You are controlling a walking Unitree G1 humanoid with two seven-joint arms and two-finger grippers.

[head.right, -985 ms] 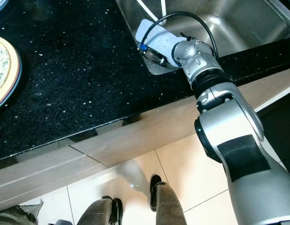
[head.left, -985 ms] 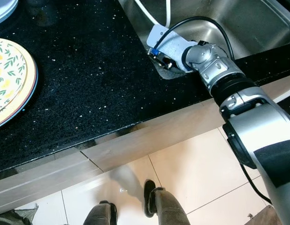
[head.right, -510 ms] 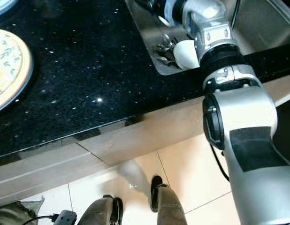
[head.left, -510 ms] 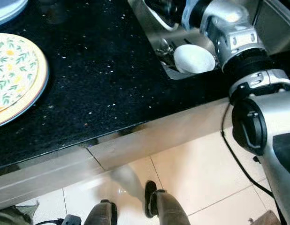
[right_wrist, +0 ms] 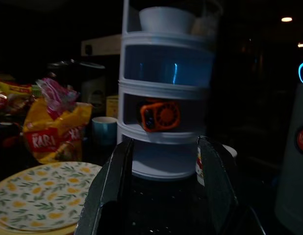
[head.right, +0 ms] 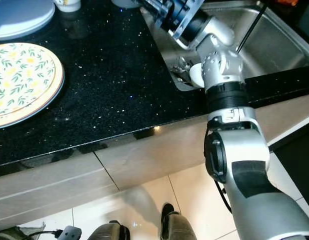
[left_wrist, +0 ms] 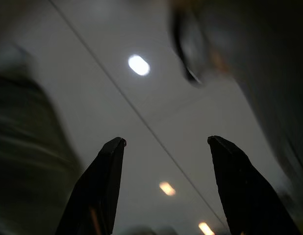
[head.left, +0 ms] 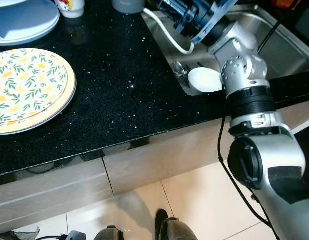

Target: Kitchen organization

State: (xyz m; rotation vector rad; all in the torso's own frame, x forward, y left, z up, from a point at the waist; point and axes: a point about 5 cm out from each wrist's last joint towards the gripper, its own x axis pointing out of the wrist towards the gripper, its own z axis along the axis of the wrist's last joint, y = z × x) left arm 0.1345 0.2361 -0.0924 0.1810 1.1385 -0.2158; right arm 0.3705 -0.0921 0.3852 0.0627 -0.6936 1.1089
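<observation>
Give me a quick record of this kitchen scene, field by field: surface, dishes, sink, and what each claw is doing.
surface: black speckled countertop
dishes: floral plate stacked on another, at the robot's left
sink: steel sink holding a white bowl and cutlery
right claw: open, empty, raised over the counter, facing a white tiered rack
left claw: open, idle, over the floor

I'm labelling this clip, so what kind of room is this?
A home kitchen, most likely: a black stone counter with a steel sink set in it, and a stack of flower-patterned plates on the counter.
</observation>
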